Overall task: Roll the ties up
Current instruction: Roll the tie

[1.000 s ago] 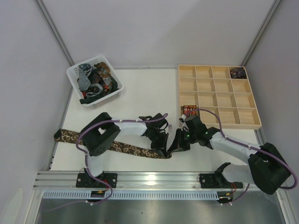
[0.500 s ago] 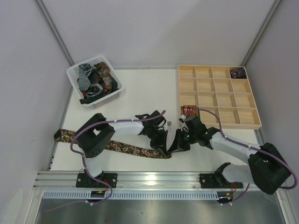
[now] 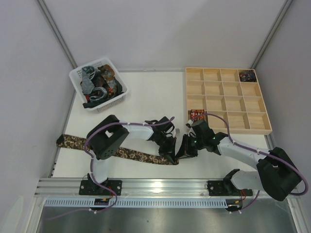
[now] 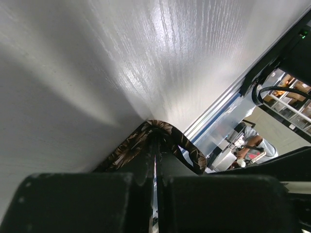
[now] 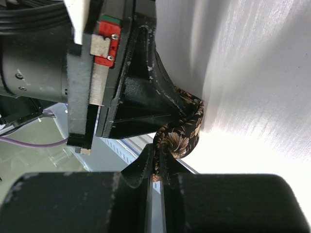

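Observation:
A dark brown tie (image 3: pixel 121 151) with tan floral print lies across the front of the table, from the left edge to the middle. Its right end is lifted between both grippers. My left gripper (image 3: pixel 171 154) is shut on that end. In the left wrist view the tie (image 4: pixel 127 147) curls over the left gripper (image 4: pixel 156 141) and loops off to the right. My right gripper (image 3: pixel 182 151) meets it from the right. In the right wrist view the right gripper (image 5: pixel 159 162) is shut on the coiled tie (image 5: pixel 183 138), with fabric showing between its fingers.
A white basket (image 3: pixel 76 75) holding several more ties (image 3: pixel 99 83) stands at the back left. At the right is a wooden compartment tray (image 3: pixel 224 96) with a dark rolled tie (image 3: pixel 248 75) in its far right cell. A red rolled tie (image 3: pixel 197 114) sits by the tray's near left corner.
The left arm's elbow has swung slightly and its wrist has turned. Both grippers stay in place, shut on the tie end. The right arm has barely moved.

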`<state>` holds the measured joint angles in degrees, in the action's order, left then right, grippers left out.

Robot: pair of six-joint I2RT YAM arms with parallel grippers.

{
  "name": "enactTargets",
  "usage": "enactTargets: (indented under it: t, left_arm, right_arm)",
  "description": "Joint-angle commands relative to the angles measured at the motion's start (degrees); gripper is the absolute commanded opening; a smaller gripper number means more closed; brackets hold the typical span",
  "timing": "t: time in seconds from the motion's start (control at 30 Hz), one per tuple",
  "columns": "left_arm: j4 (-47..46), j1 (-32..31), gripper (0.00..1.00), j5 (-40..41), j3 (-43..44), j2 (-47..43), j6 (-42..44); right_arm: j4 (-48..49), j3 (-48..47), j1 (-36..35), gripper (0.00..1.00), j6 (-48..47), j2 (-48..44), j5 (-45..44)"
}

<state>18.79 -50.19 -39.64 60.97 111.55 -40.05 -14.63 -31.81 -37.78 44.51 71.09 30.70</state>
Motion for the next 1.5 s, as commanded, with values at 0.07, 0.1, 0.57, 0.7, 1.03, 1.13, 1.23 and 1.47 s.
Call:
enactTargets:
  t: [0.07, 0.1, 0.57, 0.7, 1.03, 1.13, 1.23, 1.47]
  left_arm:
    - [1.3, 1.1, 0.00, 1.6, -0.2, -2.6, 2.1]
    - [2.6, 1.2, 0.00, 2.2, -0.2, -3.2, 2.4]
    - [10.7, 3.6, 0.00, 6.1, -1.6, -8.6, 8.1]
    - [9.8, 4.8, 0.00, 6.7, -4.0, -8.7, 8.5]
    - [5.5, 5.7, 0.00, 6.9, -7.4, -7.2, 6.8]
    - [5.1, 5.6, 0.01, 6.9, -7.8, -7.2, 6.7]
    - [5.1, 5.7, 0.00, 7.0, -7.9, -7.0, 6.7]
    - [5.0, 5.7, 0.01, 7.2, -8.4, -7.1, 6.8]
  right_arm:
    - [1.5, -0.5, -0.3, 0.00, 0.0, 1.2, 0.2]
    - [1.5, -0.6, -0.3, 0.00, 0.0, 1.2, 0.2]
    - [1.4, -0.7, -0.3, 0.00, -0.7, 3.0, 0.0]
    - [1.4, -1.0, -0.4, 0.00, -1.1, 4.1, 0.1]
    - [1.8, -3.5, -1.2, 0.00, -1.3, 7.8, 0.9]
    - [2.0, -4.9, -1.9, 0.00, -1.2, 9.0, 1.0]
    - [2.8, -6.2, -2.5, 0.00, -0.6, 9.5, 1.1]
    - [5.1, -7.8, -4.2, 0.00, -0.2, 13.8, 1.6]
